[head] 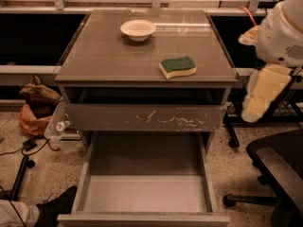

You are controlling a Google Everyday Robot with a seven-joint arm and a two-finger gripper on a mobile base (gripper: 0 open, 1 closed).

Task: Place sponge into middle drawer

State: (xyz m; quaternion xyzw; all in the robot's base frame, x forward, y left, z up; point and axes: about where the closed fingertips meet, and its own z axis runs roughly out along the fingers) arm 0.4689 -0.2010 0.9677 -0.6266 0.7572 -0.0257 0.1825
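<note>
The sponge [178, 66], with its dark green face up on a pale yellow body, lies on the cabinet top [109, 56] near the front right. The middle drawer [147, 193] is pulled out wide below, with a plain grey floor and nothing in it. My arm hangs at the right edge of the view, beside the cabinet. Its pale yellowish end with the gripper [262, 97] is right of the sponge, higher than it and apart from it.
A white bowl [138, 30] stands at the back of the cabinet top. The drawer front with whitish scratches [147, 117] is shut above the open drawer. A black office chair [277, 167] stands at the right. Bags and cables lie on the floor at the left.
</note>
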